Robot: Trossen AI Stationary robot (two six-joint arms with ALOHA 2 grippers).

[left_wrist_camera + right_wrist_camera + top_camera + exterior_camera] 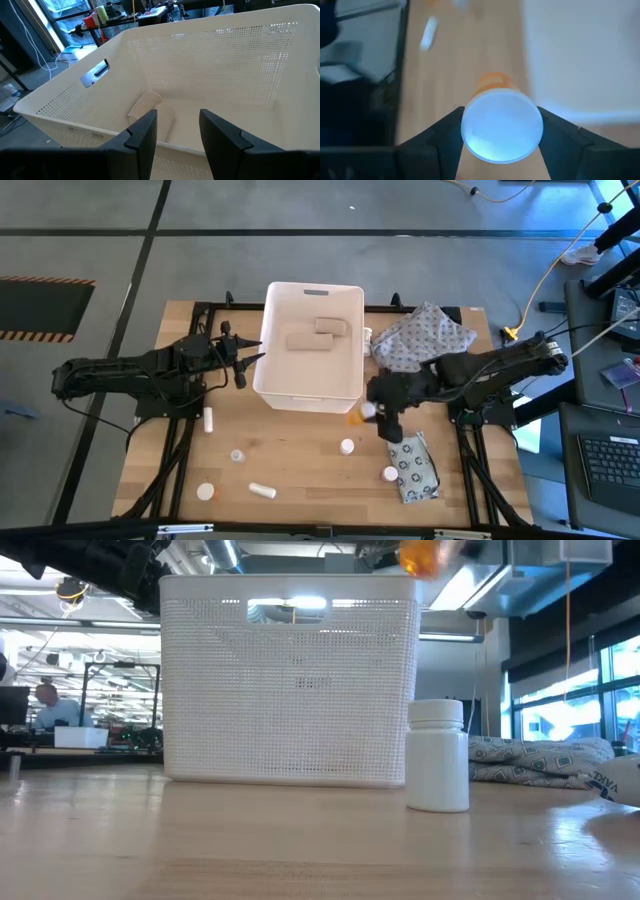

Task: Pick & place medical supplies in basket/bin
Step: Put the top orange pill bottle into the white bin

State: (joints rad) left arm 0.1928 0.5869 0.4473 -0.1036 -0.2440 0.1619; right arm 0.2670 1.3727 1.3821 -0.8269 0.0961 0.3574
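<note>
The white bin (282, 392) stands mid-table with two tan bandage rolls (318, 335) on its floor; the left wrist view shows both rolls (150, 112). My right gripper (368, 413) hovers off the bin's near right corner, shut on an orange vial with a white cap (502, 125); the low view shows that vial (420, 555) high above the table. My left gripper (245, 358) waits open at the bin's left wall, touching nothing. Several small bottles lie or stand on the near table, most of them white. The ring-printed grey packet (415, 467) lies flat near the right. My right gripper pinches the vial at its white cap end (470, 131) between the two fingers, one finger on each side of the round cap. The orange body (492, 82) points away past the fingertips, along the fingers. The vial is lifted clear of the table.
The grey dotted cloth bundle (425, 335) lies beside the bin's right wall, behind my right arm. Small bottles (208, 419), (237, 455), (205, 492), (262, 491), (389, 474) are scattered over the near table. Bare wood shows between them and the bin.
</note>
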